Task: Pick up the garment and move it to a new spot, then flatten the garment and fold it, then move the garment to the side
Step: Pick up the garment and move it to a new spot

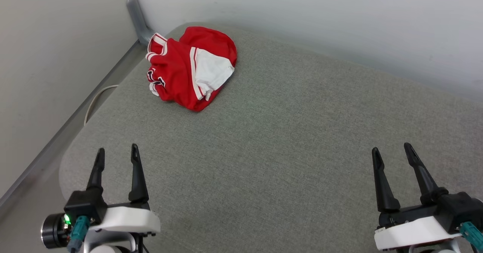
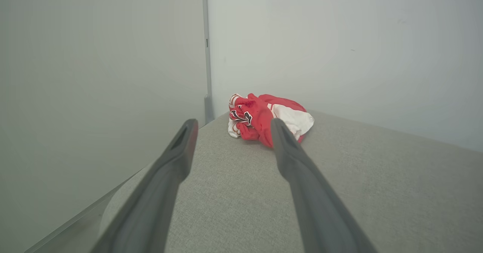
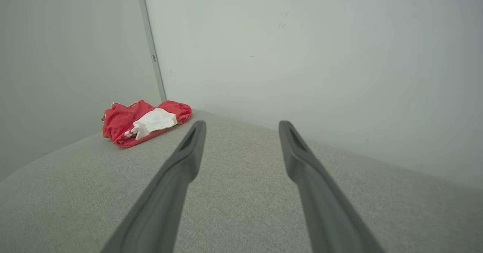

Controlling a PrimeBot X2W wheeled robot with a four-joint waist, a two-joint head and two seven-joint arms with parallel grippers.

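place: bare test room | cues: plain white walls (image 1: 302,11), grey upholstered platform (image 1: 264,151)

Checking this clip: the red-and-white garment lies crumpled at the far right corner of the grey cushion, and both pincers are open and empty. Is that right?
One detail is wrong: the side. The garment lies crumpled at the far left corner of the grey cushion, as the head view shows. The left pincer and right pincer are both open and empty.

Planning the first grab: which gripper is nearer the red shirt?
Left. The left gripper points almost straight at the garment; the right gripper sits far across the cushion, the garment off to its left.
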